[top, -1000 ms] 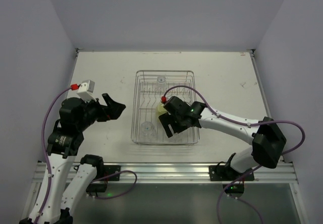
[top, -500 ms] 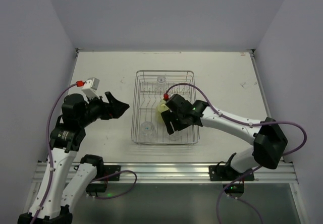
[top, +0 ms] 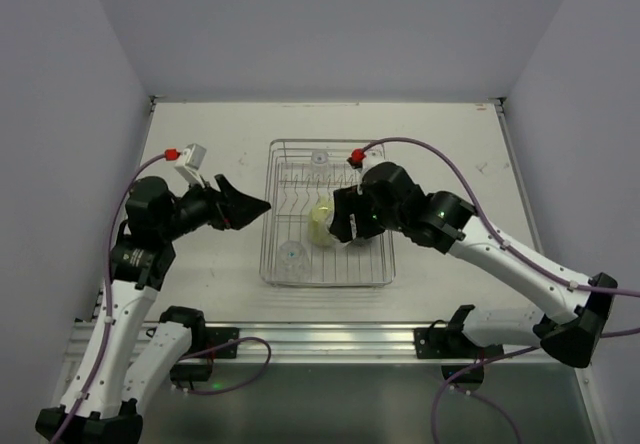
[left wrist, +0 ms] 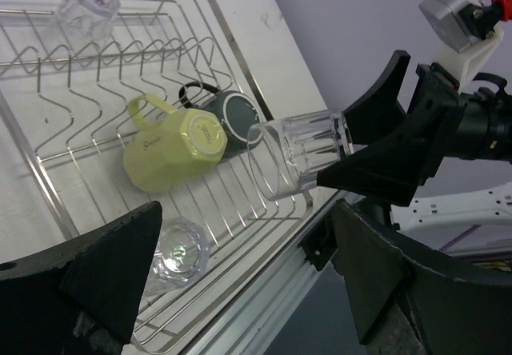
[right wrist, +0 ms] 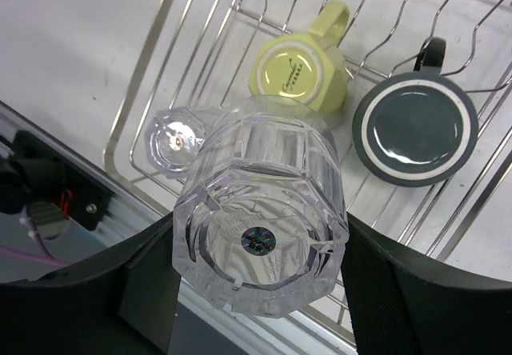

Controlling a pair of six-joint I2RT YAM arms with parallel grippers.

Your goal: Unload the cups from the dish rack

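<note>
The silver wire dish rack (top: 325,141) sits mid-table. My right gripper (top: 343,227) is shut on a clear tumbler (right wrist: 260,239) and holds it tilted above the rack's near right part; it also shows in the left wrist view (left wrist: 300,153). Below it in the rack lie the pale yellow cup (top: 321,220) (right wrist: 298,71) and the dark mug (right wrist: 414,135), both bottom up. A second clear tumbler (top: 291,255) (right wrist: 178,141) stands in the near left corner, a third (top: 319,159) at the far end. My left gripper (top: 256,206) (left wrist: 248,291) is open and empty, at the rack's left rim.
The white table ends at a metal rail (top: 320,339) along the near edge. Pale walls close in the left, right and far sides. The right arm's purple cable (top: 440,154) loops over the rack's right side.
My right gripper has risen from the rack's near right corner with the clear tumbler in it. My left gripper has moved right, up to the rack's left rim.
</note>
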